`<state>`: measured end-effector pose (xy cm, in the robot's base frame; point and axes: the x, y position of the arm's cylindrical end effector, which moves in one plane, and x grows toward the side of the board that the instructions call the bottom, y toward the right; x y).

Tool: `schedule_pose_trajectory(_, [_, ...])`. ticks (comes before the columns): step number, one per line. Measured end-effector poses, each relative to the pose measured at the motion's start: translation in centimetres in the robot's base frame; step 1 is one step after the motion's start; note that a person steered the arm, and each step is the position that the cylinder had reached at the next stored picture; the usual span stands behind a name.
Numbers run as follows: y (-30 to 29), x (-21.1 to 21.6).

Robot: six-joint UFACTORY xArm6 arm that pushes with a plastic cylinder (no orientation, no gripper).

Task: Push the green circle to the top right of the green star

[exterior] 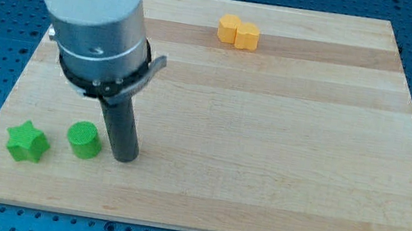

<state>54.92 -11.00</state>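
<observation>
The green circle (83, 140) sits near the view's bottom left on the wooden board. The green star (26, 143) lies to its left and slightly lower, with a small gap between them. My tip (126, 156) rests on the board just right of the green circle, close to its right edge with a thin gap showing. The dark rod rises from the tip up to the arm's grey and white body, which covers the board's top left.
Two yellow blocks (238, 33) sit touching side by side near the view's top centre. The wooden board (284, 144) has its bottom edge close below the green blocks and its left edge close to the star.
</observation>
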Motion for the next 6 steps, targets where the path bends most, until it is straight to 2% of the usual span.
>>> schedule_pose_trajectory(2, [-0.3,0.0])
schedule_pose_trajectory(5, [-7.4,-0.6])
schedule_pose_trajectory(6, [-7.8,-0.6])
